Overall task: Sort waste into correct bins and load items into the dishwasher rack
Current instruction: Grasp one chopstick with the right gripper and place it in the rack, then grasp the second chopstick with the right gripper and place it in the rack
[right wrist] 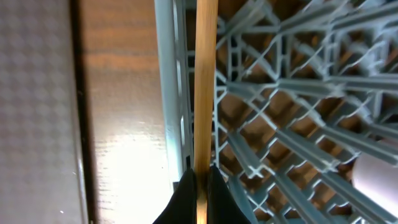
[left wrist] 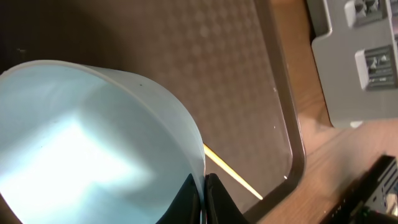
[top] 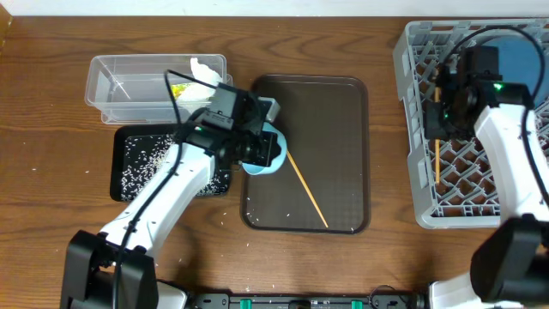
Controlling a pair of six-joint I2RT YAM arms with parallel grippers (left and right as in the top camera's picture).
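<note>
My left gripper [left wrist: 204, 199] is shut on the rim of the small light blue bowl [top: 266, 156], held over the left edge of the brown serving tray [top: 343, 94]; the bowl fills the lower left of the left wrist view [left wrist: 93, 143]. One wooden chopstick [top: 306, 192] lies on that tray, also in the left wrist view [left wrist: 233, 173]. My right gripper [right wrist: 202, 186] is shut on the other chopstick [right wrist: 206, 81], held over the left side of the grey dishwasher rack [top: 420, 129]; overhead it shows at the rack's left [top: 437, 163]. The large dark blue bowl [top: 519, 53] sits in the rack.
The clear tub [top: 129, 86] at the back left holds the white tissue [top: 202, 72] and the yellow-green wrapper [top: 180, 88]. The black tray [top: 137, 167] in front of it holds white grains. A few grains lie on the brown tray and table.
</note>
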